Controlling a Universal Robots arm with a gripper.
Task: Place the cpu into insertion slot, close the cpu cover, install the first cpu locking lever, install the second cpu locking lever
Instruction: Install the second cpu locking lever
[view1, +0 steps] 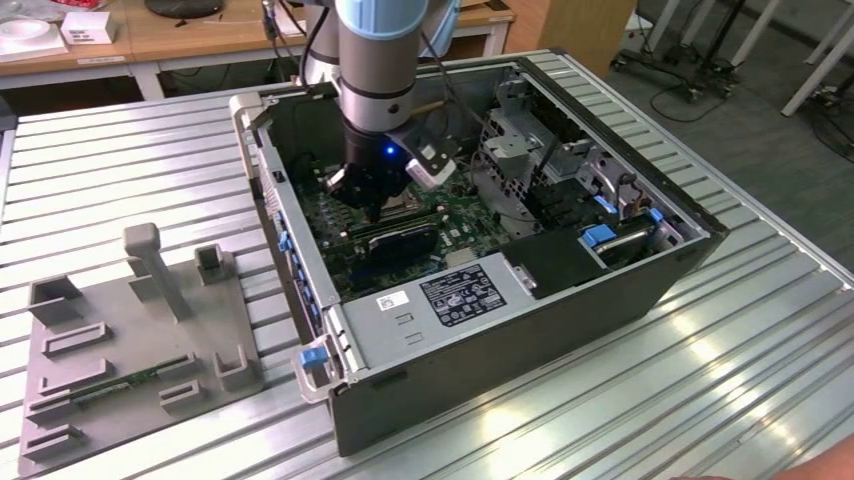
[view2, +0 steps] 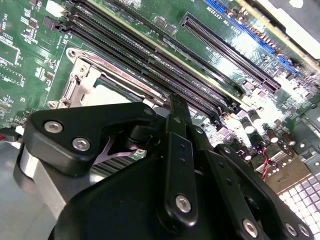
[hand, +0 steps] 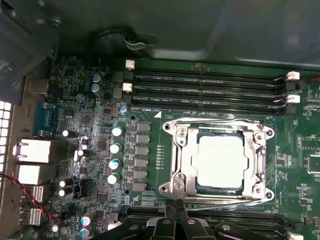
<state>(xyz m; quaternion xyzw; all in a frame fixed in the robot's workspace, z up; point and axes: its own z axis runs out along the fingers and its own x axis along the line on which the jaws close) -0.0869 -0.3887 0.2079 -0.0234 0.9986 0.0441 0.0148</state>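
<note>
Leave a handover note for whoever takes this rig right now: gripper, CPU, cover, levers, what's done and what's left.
Gripper: low inside the computer case, at the edge of the insertion slot; it is shut, holding nothing.
The cpu sits in the slot, pale face up.
The cpu cover appears closed, framing the chip.
Locking levers: wire arms run along the socket edges; whether they are latched is unclear, so check both.

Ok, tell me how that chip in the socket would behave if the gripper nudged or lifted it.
The chip looks like a thin, flat metal-faced square, so probably stiff and light. It lies inside the socket under the metal frame, so a sideways nudge likely wouldn't slide it. Its smooth face may be slippery, and it is likely fragile.
</note>
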